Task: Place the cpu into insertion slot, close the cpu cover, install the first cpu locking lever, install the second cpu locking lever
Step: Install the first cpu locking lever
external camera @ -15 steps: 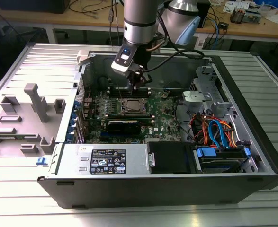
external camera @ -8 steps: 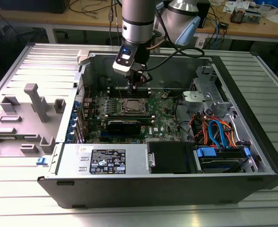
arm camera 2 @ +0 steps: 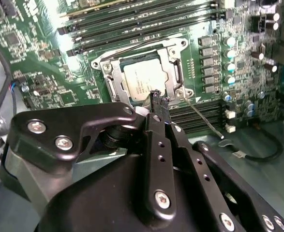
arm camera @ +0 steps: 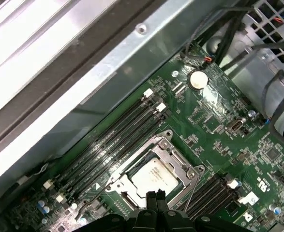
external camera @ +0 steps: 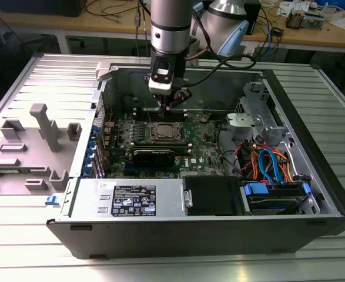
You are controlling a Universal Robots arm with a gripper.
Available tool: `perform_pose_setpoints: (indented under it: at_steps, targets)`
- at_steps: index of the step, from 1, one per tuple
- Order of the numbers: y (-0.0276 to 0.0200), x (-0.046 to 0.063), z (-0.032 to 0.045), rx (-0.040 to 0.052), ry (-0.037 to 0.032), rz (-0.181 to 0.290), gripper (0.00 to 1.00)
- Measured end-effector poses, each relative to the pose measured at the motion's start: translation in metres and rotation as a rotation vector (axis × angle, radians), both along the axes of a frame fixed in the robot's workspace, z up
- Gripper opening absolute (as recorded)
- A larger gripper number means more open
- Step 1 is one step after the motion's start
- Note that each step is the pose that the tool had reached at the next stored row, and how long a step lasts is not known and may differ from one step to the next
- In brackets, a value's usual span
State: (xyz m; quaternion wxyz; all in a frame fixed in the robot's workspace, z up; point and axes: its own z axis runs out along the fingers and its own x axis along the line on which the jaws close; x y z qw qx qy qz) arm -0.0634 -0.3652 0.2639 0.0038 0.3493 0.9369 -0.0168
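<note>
The cpu (arm camera 2: 144, 81) lies flat in the insertion slot (arm camera 2: 99, 63) on the green board, silver top up. The cpu cover (arm camera 2: 116, 77) is down around it, its window framing the chip. One thin locking lever (arm camera 2: 203, 120) angles out from a socket corner over the memory slots. Another lever (arm camera 2: 132, 47) runs along the socket's opposite edge. My gripper (arm camera 2: 158, 98) hovers just above the socket's edge, fingers shut with nothing between them. In the first wrist view the gripper (arm camera: 156, 195) sits beside the cpu (arm camera: 154, 176). In the exterior view the gripper (external camera: 167, 107) hangs behind the socket (external camera: 163, 133).
The open computer case (external camera: 290, 111) walls in the board. Long black memory slots (arm camera: 117, 133) flank the socket. A power supply (external camera: 131, 200), a black drive box (external camera: 210, 197) and coloured cables (external camera: 266, 161) fill the near side. Grey fixtures (external camera: 43, 126) stand on the exterior view's left.
</note>
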Motion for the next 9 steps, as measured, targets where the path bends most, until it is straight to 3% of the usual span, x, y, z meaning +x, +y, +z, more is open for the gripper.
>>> perform_pose_setpoints:
  at_steps: [9]
  targets:
    - [0.0000,-0.018,0.0057,0.0001,-0.0072,0.017,0.11]
